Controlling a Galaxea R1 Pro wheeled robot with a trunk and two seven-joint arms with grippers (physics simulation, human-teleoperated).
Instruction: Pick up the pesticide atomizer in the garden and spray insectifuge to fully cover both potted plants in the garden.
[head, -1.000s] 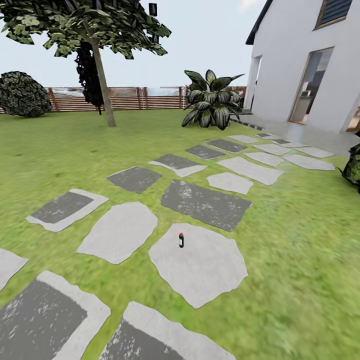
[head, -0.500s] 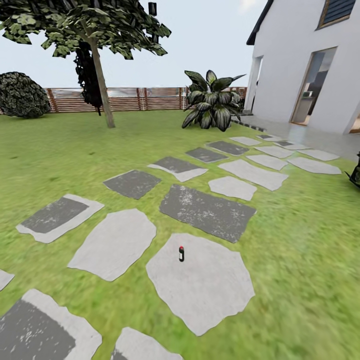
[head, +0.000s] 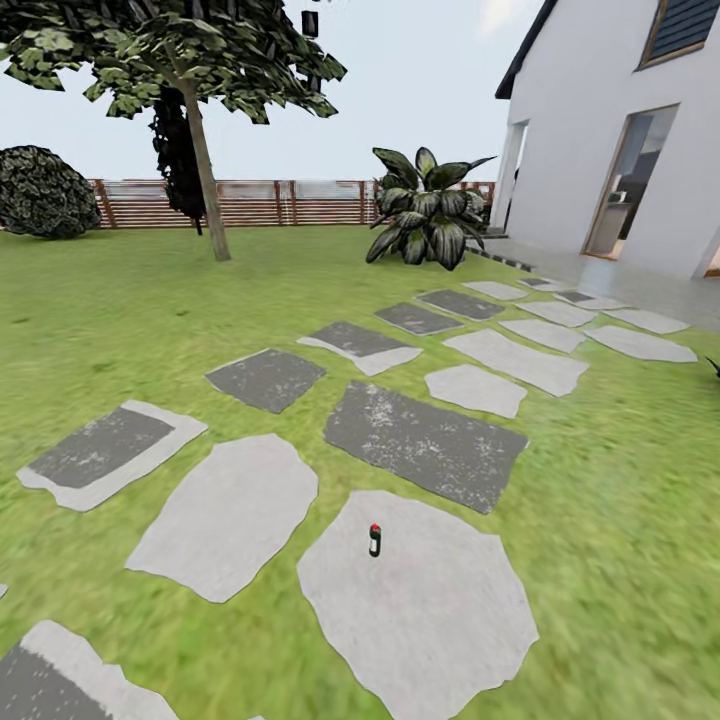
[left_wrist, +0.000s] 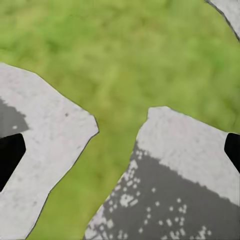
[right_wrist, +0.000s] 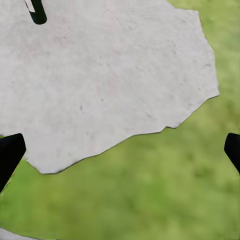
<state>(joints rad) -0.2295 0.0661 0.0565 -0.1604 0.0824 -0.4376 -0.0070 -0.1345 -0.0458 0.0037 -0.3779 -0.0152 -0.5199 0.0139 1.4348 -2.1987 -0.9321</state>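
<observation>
The pesticide atomizer (head: 375, 541) is a small dark bottle with a red spot on top. It stands upright on a wide pale stone slab (head: 430, 620) in the garden lawn, a short way ahead in the head view. Its dark lower end (right_wrist: 36, 12) also shows in the right wrist view, on the same slab (right_wrist: 110, 75). My right gripper (right_wrist: 120, 150) hangs open above the slab's edge, well apart from the bottle, its black fingertips (right_wrist: 10, 152) spread wide. My left gripper (left_wrist: 120, 150) is open too, over grass and stones. One of the potted plants is in view near the house.
Grey and pale stepping stones (head: 425, 445) run across the lawn toward the white house (head: 620, 130) at the right. A big broad-leaved plant (head: 425, 210) stands near the house, with a tree (head: 200, 150), a round bush (head: 45, 190) and a wooden slat fence (head: 270, 200) behind.
The whole head view has shifted as the robot moves forward. The atomizer now sits lower and nearer in the picture, and the dark plant at the right edge has nearly slid out.
</observation>
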